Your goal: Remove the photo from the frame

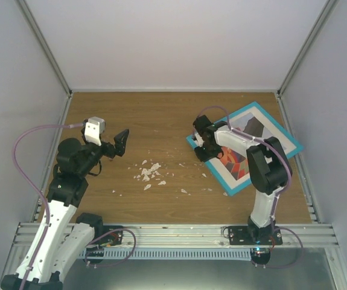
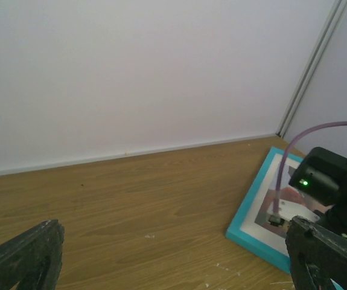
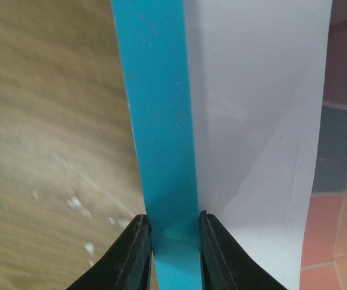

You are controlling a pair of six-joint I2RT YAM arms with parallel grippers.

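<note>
Count: claws, two; frame [image 3: 161, 121], one; photo [image 1: 238, 164], one. Left claw [image 1: 120, 142]: at 9 o'clock over the wooden surface [image 1: 161, 115], fingers spread wide, gripping nothing. Centre: a scatter of white scraps [image 1: 149, 172], too small to count. Frame: turquoise, flat on the surface at 3 o'clock, set askew. Right claw [image 3: 174, 225]: pinching the frame's rail on its 9 o'clock side. Photo: inside the frame within a white border [image 3: 251, 90], orange-red stripes showing, partly hidden by the right arm [image 1: 264, 163].

Soft even light; blurred table [image 3: 40, 121] in right-wrist view.
</note>
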